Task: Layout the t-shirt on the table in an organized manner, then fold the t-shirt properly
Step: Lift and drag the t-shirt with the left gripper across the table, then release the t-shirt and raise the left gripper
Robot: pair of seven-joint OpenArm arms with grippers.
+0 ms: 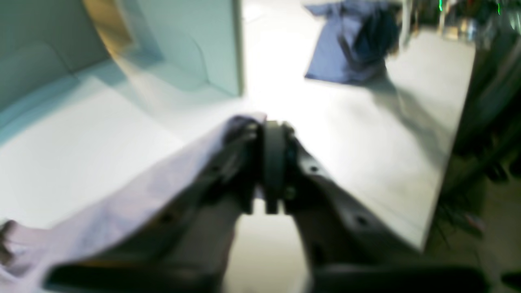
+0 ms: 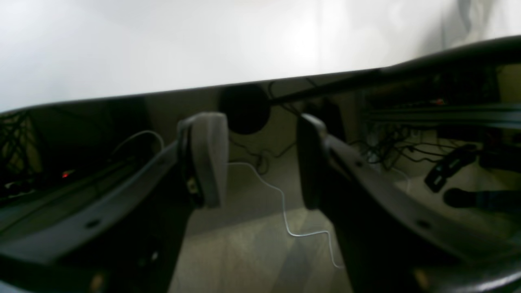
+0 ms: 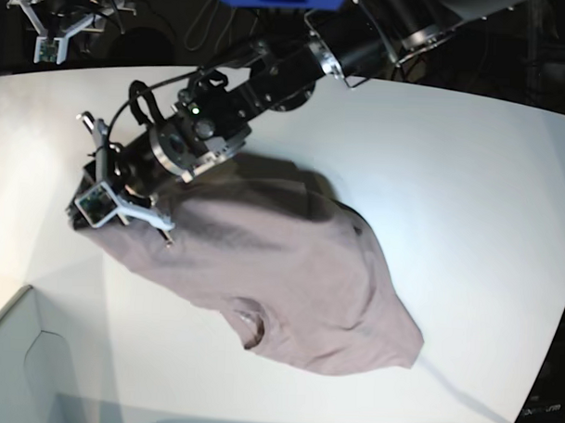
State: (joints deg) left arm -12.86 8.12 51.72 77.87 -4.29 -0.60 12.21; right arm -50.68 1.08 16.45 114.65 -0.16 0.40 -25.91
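Observation:
The mauve-pink t-shirt [image 3: 281, 258] lies spread and wrinkled across the middle of the white table [image 3: 470, 162], collar [image 3: 251, 326] toward the front. My left gripper [image 3: 97, 191] reaches across to the shirt's far left corner. The blurred left wrist view has that gripper [image 1: 273, 126] with its jaws together, shut on an edge of the t-shirt [image 1: 122, 203], which drapes off to the left. My right gripper [image 2: 260, 162] stands open with nothing between its fingers, just off the table [image 2: 203, 40] edge. In the base view the right gripper [image 3: 50, 22] is at the back left.
A pale grey box corner [image 3: 18, 351] stands at the front left, close to the held shirt corner, and looms as the box [image 1: 183, 40] in the left wrist view. A blurred blue cloth shape [image 1: 346, 44] lies far across the table. Cables lie on the floor [image 2: 285, 228].

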